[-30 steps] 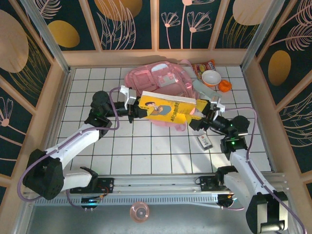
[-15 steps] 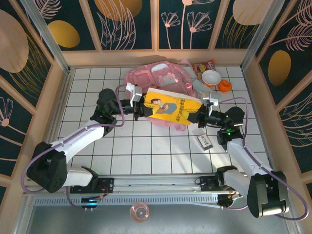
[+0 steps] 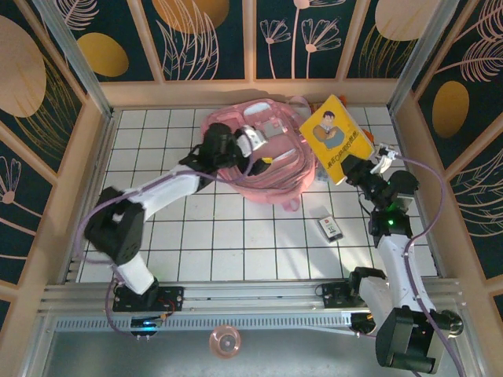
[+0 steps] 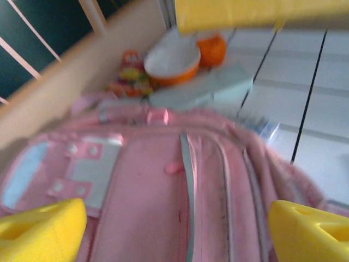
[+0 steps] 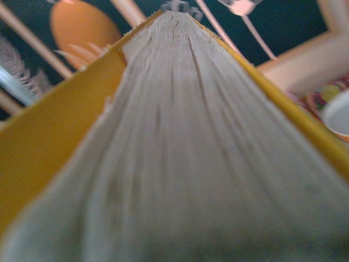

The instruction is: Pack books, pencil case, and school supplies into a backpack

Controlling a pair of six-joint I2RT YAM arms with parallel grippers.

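The pink backpack [image 3: 271, 169] lies at the back middle of the tiled table. My left gripper [image 3: 262, 148] hovers right over it and is open. Its yellow fingertips [image 4: 41, 229] straddle the bag's zipped top [image 4: 185, 180] with nothing held between them. My right gripper [image 3: 357, 170] is shut on a lower corner of the yellow book [image 3: 334, 135], which is raised and tilted to the right of the bag. Its page edges [image 5: 180, 136] fill the right wrist view. The mint pencil case [image 4: 203, 91] lies just beyond the bag. A small dark item with a white label [image 3: 330, 228] rests on the tiles.
A white bowl [image 4: 172, 63], a small orange object [image 4: 211, 48] and a red-orange snack packet [image 4: 128, 73] sit behind the pencil case near the back wall. Wooden walls [image 3: 251, 93] close in the table on three sides.
My left gripper let go of the book, opened and moved back over the backpack. My right gripper closed on the book and moved it to the back right.
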